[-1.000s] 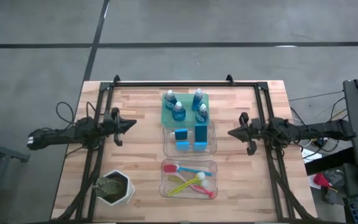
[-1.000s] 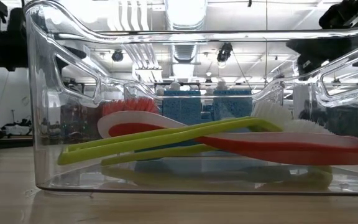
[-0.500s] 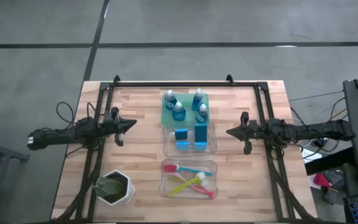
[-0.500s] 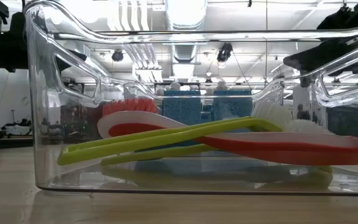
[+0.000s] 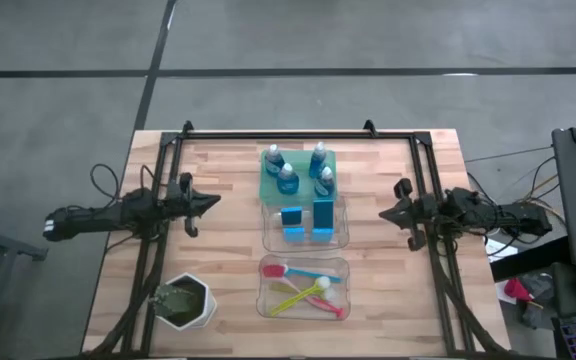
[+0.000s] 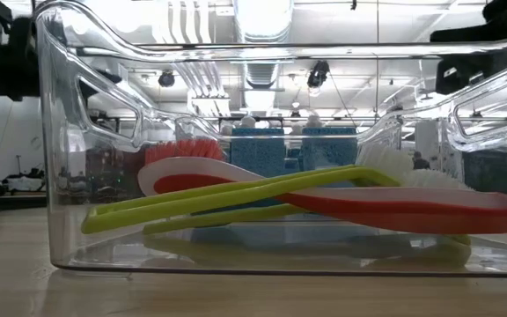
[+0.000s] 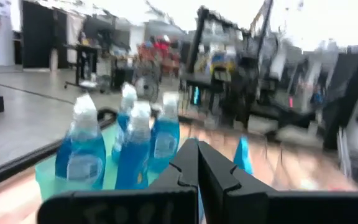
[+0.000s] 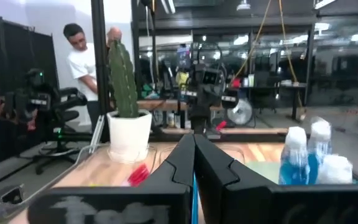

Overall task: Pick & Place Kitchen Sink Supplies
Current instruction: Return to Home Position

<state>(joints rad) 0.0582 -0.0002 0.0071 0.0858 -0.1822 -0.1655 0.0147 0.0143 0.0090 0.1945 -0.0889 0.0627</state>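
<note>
Several clear bottles of blue liquid [image 5: 298,168] with white caps stand on a green tray [image 5: 266,185] at the table's middle far part. Blue sponges [image 5: 308,218] stand on edge in a clear bin [image 5: 340,238] just nearer. Long-handled brushes [image 5: 303,287], yellow-green, red and blue, lie in a second clear bin [image 6: 69,176] nearest the front. My left gripper [image 5: 215,200] hovers shut left of the bins, pointing level at them. My right gripper [image 5: 383,213] hovers shut on their right. The bottles [image 7: 82,152] show past the left fingers and also, as bottles [image 8: 298,163], past the right ones.
A white hexagonal pot of greenery [image 5: 183,303] stands at the near left corner. A black frame [image 5: 278,131] runs along the far edge and down both sides. A person [image 8: 86,62] stands in the room beyond the table. Bare wood lies either side of the bins.
My right gripper has drawn back toward the table's right edge, away from the sponge bin, and stayed shut. The bottles, sponges and brushes have not moved.
</note>
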